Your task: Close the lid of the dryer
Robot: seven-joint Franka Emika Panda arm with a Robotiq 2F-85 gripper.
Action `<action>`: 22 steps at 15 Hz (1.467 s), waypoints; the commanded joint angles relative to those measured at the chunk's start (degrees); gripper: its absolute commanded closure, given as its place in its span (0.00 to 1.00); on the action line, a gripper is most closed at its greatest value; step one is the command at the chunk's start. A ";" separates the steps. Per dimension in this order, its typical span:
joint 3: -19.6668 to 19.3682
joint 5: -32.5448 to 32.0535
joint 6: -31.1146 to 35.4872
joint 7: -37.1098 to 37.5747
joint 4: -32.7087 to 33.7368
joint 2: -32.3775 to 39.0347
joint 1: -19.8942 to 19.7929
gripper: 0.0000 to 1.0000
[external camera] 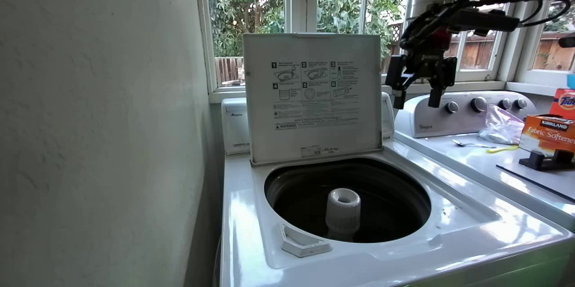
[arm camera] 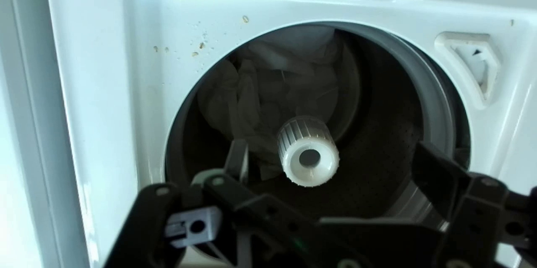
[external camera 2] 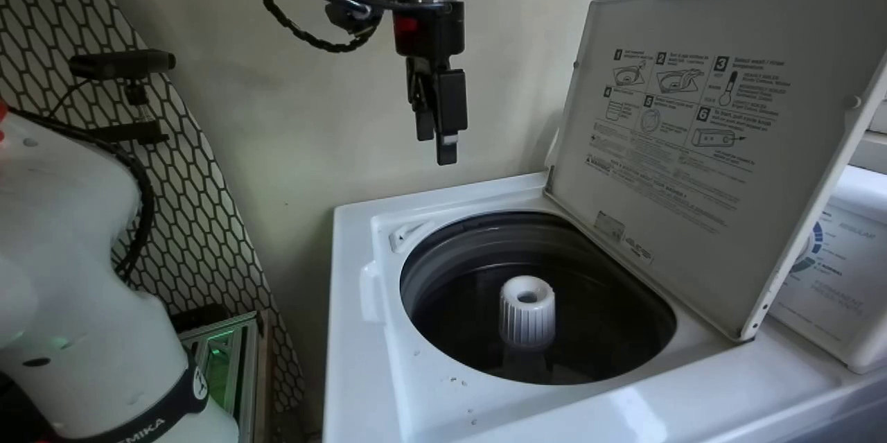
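Note:
The lid [external camera: 260, 134] is a flat white panel with a printed instruction sheet, raised upright at the back of the washer [external camera: 242, 242]. It also stands open in an exterior view [external camera 2: 693, 179]; the wrist view does not show it. The washer's round dark tub [external camera 2: 471, 339] is uncovered, with its white centre post [external camera 2: 527, 311]. My gripper [external camera: 417, 99] is open and empty, fingers down. It hangs above the washer top in an exterior view [external camera 2: 436, 145], apart from the lid. In the wrist view its spread fingers [arm camera: 331, 154] are over the tub [arm camera: 386, 134] and post [arm camera: 309, 163].
A neighbouring white appliance [external camera: 471, 161] holds a plastic bag [external camera: 501, 125], a fabric softener box [external camera: 546, 134], a spoon and a black bracket. A wall [external camera: 112, 121] runs close beside the washer. A window [external camera: 341, 4] is behind the lid. Pale cloth [arm camera: 268, 83] lies in the tub.

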 commanded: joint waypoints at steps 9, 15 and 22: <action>-0.30 7.77 -6.41 29.39 36.00 26.22 -4.07 0.00; -3.24 10.91 -11.70 44.80 56.26 37.55 -5.01 0.00; -5.66 17.72 -8.61 62.53 74.85 49.15 -5.44 0.00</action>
